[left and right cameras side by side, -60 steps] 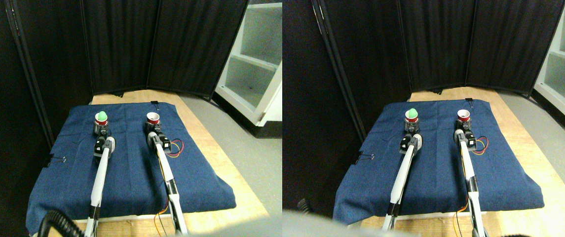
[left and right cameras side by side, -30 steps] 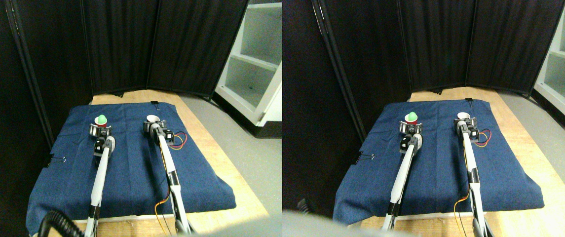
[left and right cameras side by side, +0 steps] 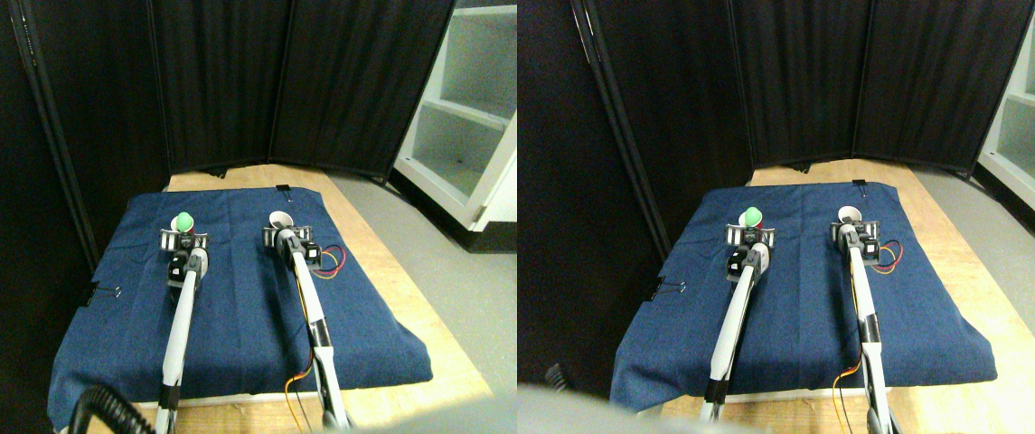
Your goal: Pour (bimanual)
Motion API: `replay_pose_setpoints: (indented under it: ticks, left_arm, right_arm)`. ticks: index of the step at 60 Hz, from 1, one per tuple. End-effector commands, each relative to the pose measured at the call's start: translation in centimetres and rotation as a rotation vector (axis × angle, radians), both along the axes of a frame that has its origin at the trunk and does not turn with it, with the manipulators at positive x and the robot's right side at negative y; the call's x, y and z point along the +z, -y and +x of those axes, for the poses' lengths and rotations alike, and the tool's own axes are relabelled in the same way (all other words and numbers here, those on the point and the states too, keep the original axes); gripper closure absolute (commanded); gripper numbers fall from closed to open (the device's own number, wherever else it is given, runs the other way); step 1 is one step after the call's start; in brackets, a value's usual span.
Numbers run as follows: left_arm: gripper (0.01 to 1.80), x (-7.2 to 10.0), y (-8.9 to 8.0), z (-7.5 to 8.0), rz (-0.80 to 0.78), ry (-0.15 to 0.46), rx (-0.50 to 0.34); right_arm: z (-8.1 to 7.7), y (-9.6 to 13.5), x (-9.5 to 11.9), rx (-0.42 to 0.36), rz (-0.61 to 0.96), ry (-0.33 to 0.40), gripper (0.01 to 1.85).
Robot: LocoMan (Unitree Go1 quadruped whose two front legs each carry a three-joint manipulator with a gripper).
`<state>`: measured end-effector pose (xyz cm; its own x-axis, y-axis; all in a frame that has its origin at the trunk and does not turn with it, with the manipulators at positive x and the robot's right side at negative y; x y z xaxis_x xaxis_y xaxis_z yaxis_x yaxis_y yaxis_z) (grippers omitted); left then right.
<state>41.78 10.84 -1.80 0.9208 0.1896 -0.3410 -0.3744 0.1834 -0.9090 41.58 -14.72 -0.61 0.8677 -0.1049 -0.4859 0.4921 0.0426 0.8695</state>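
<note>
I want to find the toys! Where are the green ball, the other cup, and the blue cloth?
green ball [left and right cameras side by side: 183, 221], stereo pair view, its rounded top.
empty cup [left and right cameras side by side: 279, 218], stereo pair view, its white rim.
blue cloth [left and right cameras side by side: 241, 316], stereo pair view, bare middle.

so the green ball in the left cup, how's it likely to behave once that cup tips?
The green ball looks round and smooth, so it will probably roll out readily. It sits proud of the left cup rim, so even a slight tilt may free it.

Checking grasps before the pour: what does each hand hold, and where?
Left hand at the ball cup's lower body; right hand at the empty cup's. Grip itself unclear.
</note>
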Motion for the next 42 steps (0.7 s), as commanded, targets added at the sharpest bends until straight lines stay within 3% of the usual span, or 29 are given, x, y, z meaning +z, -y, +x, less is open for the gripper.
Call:
replay_pose_setpoints:
  ticks: [1,12,30,42]
  left_arm:
    - [0.26,1.0,0.1,-0.4,-0.013,0.046,-0.01]
    - [0.34,1.3,0.2,-1.6,-0.016,0.07,-0.017]
    - [0.42,1.7,0.3,-4.9,-0.027,0.1,-0.041]
    - [0.49,1.6,0.0,-6.6,-0.042,0.125,-0.046]
  right_arm:
    - [-0.4,-0.4,1.2,0.011,0.02,0.052,0.42]
    - [-1.9,-0.4,1.8,0.047,0.036,0.098,0.44]
    - [-5.0,0.4,2.1,0.087,0.073,0.173,0.39]
    - [-7.3,0.9,2.4,0.108,0.063,0.231,0.46]
